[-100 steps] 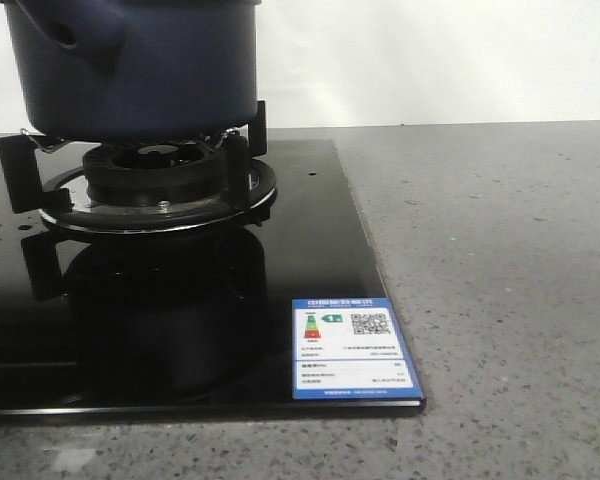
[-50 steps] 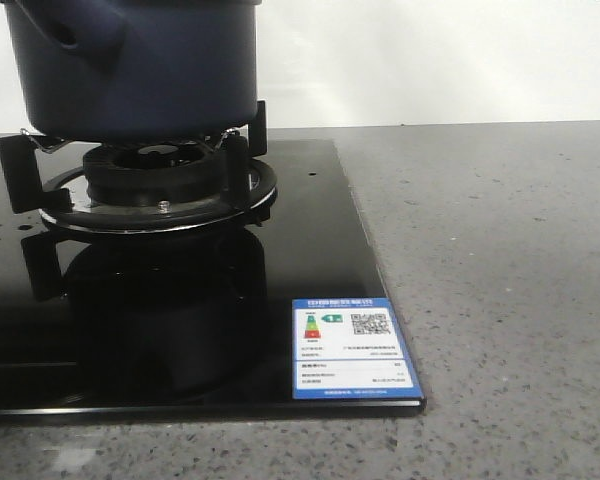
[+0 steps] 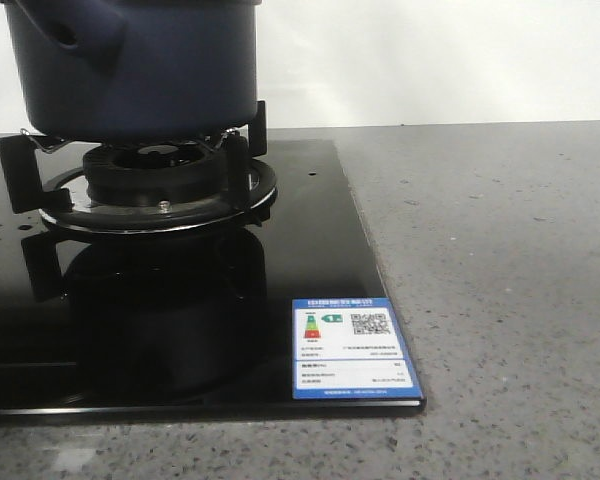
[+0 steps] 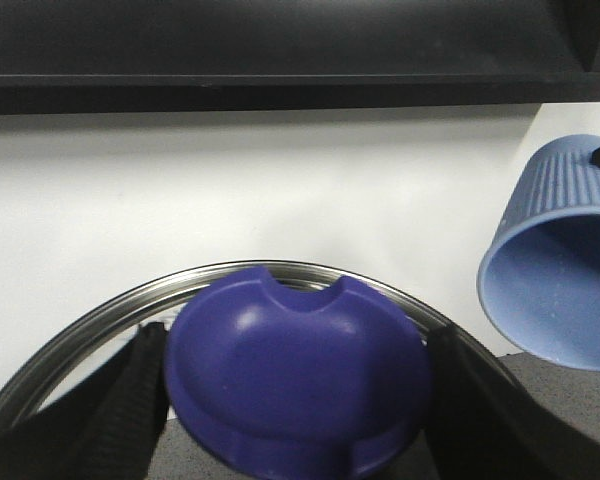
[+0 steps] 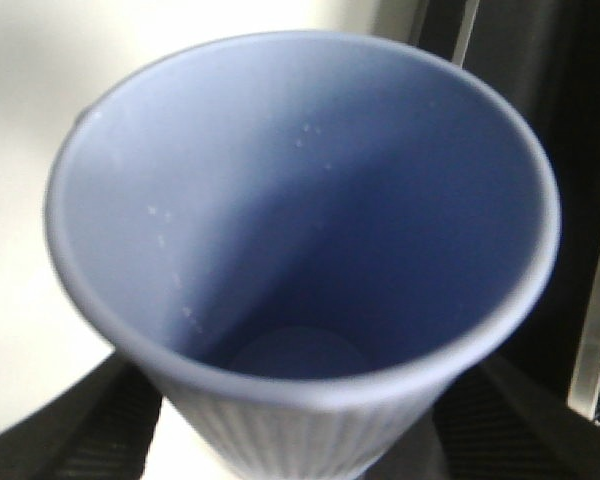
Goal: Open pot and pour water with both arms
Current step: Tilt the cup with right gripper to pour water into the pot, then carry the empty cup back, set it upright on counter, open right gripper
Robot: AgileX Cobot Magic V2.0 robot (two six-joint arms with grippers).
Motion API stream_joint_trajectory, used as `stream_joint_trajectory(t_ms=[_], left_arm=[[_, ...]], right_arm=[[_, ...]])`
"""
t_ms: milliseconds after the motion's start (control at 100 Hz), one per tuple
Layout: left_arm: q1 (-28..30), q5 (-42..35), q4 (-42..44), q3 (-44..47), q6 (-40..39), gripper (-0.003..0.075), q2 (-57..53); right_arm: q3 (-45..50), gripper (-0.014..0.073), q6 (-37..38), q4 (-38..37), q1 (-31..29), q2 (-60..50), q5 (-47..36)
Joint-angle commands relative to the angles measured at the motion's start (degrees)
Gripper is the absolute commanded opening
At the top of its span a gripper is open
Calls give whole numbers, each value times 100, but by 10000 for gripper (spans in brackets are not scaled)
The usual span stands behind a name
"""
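The dark navy-blue pot [image 3: 140, 65] sits on the gas burner [image 3: 160, 185] at the upper left of the front view; its top is cut off and no gripper shows there. In the left wrist view my left gripper [image 4: 295, 390] is shut on the blue knob [image 4: 295, 385] of the pot's lid, whose steel rim [image 4: 110, 305] arcs behind it. The light blue ribbed cup [image 4: 560, 265] hangs tilted beside it, mouth towards the camera. In the right wrist view my right gripper [image 5: 295, 430] is shut on that cup [image 5: 300, 230], which looks empty inside.
The black glass hob [image 3: 320, 260] carries a blue energy label [image 3: 350, 348] near its front right corner. Grey speckled countertop [image 3: 500, 300] lies to the right and front. A white wall [image 3: 430, 60] stands behind. A dark shelf edge [image 4: 280, 50] runs above in the left wrist view.
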Motion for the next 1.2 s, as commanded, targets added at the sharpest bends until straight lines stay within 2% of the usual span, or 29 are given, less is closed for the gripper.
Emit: stream_joint_trajectory(t_ms=[0, 140, 240, 320, 440, 500, 570, 800, 950, 1070, 1190], left_arm=[[31, -603, -21, -220, 6, 358, -169], [31, -603, -91, -220, 6, 358, -169], [31, -603, -163, -220, 6, 358, -182], [-37, -603, -163, -220, 6, 358, -203], [-242, -636, -163, -220, 6, 358, -218], [-369, -634, -163, -220, 6, 358, -218], [-499, -648, -163, -220, 6, 358, -218], [-727, -648, -163, -220, 6, 358, -218], [-727, -626, -163, -220, 6, 358, -218], [-727, -626, -163, -220, 6, 358, -218], [-727, -626, -163, -220, 6, 358, -218]], right_arm=[[-216, 330, 672, -116, -4, -334, -16], [-216, 330, 2114, -20, -4, -531, 650], [-216, 330, 3196, 331, -4, -805, 1189], [-216, 330, 3981, 861, -44, -1079, 1569], [-117, 330, 4414, 2050, -405, -1539, 1772], [98, 330, 4539, 2702, -673, -1852, 1560], [561, 330, 4792, 3081, -992, -2245, 1187], [2969, 330, 5915, 3094, -2045, -3620, 0], [4479, 330, 6322, 3094, -2533, -4094, -1219], [5183, 330, 6322, 3094, -2750, -4020, -1942], [5350, 330, 6322, 3094, -2906, -3601, -2243]])
